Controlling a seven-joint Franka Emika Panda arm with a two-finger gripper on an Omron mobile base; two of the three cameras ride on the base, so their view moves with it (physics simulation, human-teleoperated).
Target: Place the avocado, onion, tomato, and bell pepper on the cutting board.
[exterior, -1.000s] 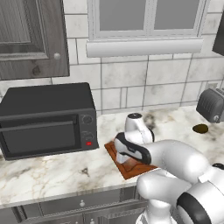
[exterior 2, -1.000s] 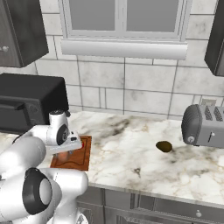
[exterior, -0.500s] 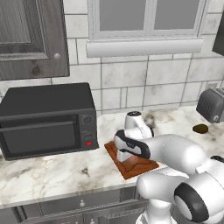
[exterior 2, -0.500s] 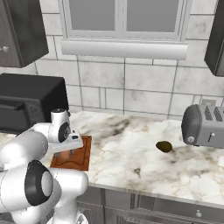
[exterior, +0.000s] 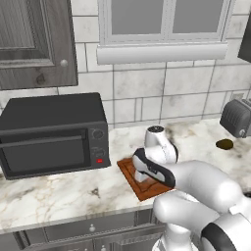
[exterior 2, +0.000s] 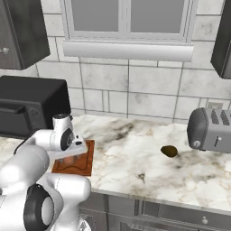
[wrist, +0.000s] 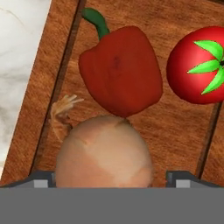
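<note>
Wooden board [wrist: 131, 127] holds pepper [wrist: 120, 70], tomato [wrist: 197, 65], onion [wrist: 105, 155] | claw [wrist: 105, 177] spread wide, straddling onion, not gripping | avocado [exterior 2: 169, 151] on counter [exterior 2: 135, 158] near toaster [exterior 2: 210, 131]

Even, soft rendered light — bright throughout, no glare. Base views are slightly soft; the close hand view is sharper, with the bright red green-capped tomato [wrist: 199, 64] showing a mild sheen — shadows faint.
</note>
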